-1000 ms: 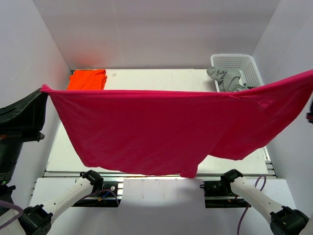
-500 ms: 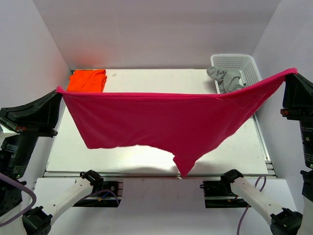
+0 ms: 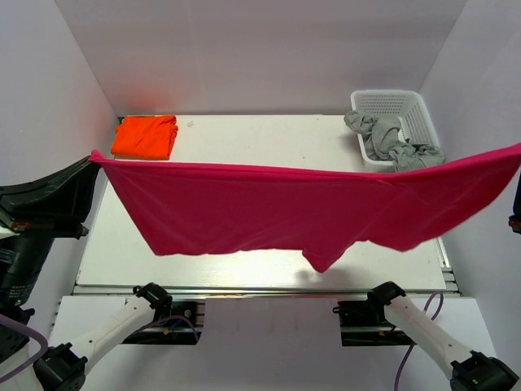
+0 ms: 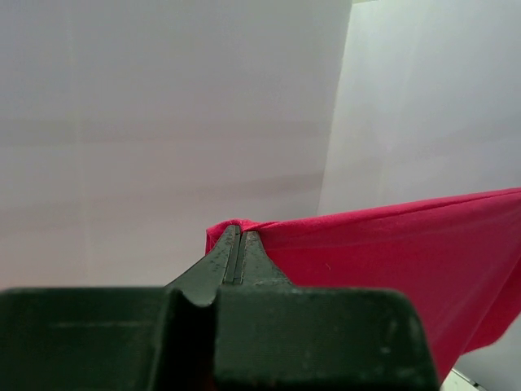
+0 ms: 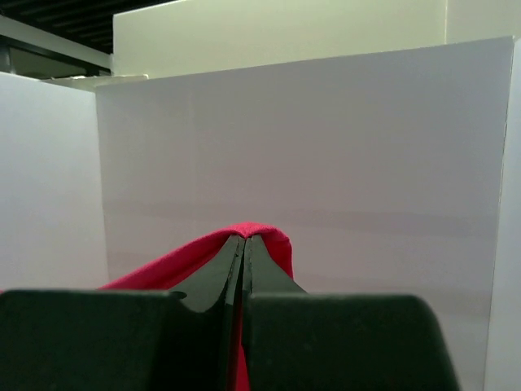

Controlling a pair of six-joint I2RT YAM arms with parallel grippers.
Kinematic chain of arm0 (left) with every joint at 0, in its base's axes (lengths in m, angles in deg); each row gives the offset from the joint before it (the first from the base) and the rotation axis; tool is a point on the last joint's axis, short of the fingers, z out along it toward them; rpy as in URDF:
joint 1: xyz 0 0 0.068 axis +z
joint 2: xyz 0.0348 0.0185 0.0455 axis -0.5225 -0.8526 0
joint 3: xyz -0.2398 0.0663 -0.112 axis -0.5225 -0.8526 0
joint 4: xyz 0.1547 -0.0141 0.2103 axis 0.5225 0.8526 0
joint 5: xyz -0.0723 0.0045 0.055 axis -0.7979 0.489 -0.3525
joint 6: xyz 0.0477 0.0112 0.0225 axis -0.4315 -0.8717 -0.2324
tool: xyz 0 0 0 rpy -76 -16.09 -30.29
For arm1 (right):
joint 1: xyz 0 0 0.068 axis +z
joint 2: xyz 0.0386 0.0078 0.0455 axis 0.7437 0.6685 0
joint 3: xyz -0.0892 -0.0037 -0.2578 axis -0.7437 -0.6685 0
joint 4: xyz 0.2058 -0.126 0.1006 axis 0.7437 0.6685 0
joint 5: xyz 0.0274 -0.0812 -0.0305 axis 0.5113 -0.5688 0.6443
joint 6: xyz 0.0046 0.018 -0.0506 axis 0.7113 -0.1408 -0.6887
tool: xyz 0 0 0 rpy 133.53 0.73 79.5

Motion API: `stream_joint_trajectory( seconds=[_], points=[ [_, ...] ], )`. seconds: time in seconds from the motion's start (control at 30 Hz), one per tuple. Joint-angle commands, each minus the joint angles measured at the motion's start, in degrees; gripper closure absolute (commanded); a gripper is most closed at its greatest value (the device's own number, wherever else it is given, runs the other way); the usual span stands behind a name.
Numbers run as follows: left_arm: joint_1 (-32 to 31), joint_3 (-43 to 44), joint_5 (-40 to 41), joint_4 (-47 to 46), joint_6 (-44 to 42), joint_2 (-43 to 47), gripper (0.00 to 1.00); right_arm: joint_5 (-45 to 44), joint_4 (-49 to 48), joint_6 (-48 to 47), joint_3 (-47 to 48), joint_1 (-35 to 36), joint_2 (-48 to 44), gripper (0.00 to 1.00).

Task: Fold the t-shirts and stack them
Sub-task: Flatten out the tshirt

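Observation:
The magenta-red t-shirt [image 3: 309, 208] hangs stretched in the air across the table between both grippers, its lower edge sagging to a point near the front. My left gripper [image 3: 94, 158] is shut on its left corner, seen in the left wrist view [image 4: 238, 232] with cloth [image 4: 391, 252] trailing right. My right gripper [image 5: 245, 238] is shut on the other corner [image 5: 269, 235]; in the top view it lies at the right edge, almost out of frame. The orange t-shirt [image 3: 145, 135] lies folded at the table's far left corner.
A white basket [image 3: 411, 112] stands at the far right with grey cloth [image 3: 383, 138] spilling from it. White walls enclose the table [image 3: 269, 134] on three sides. Both arm bases [image 3: 155, 305] sit at the near edge.
The right end of the magenta-red shirt swung inward and then back out to the right edge. The shirt is now pulled tauter and its hanging lower edge sits higher.

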Motion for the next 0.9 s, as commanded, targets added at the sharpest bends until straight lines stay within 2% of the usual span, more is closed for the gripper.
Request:
stream_joint_trajectory(
  seconds=[0.0,0.13,0.33,0.5,0.67,0.8,0.87],
  points=[
    [0.34,2.29,-1.07,0.58,0.96,1.55,1.0,0.57,-1.22,0.38,1.16,-0.35,-0.76,1.0],
    [0.34,1.68,-1.07,0.06,0.96,1.55,1.0,-0.23,-2.54,-0.5,0.02,-0.09,-0.06,1.0],
    [0.34,-2.7,5.5,-2.65,0.96,-0.12,1.0,-1.45,-6.67,-1.03,-6.39,-0.18,0.82,1.0],
    [0.34,-8.24,11.4,-4.86,0.43,-3.45,1.0,-3.47,-16.85,-1.56,-22.64,-0.09,-0.85,1.0],
    [0.34,-20.54,22.02,-11.09,1.66,-3.45,1.0,-11.01,-25.12,0.11,-37.64,-0.17,0.64,1.0],
    [-0.27,-28.97,34.83,-13.04,2.19,-5.73,1.0,-19.45,-30.11,1.43,-45.58,-0.35,3.37,1.0],
    [-0.28,-31.01,38.46,-13.56,2.89,-7.31,1.0,-20.96,-32.5,1.34,-48.49,-0.26,5.73,1.0]
  ],
)
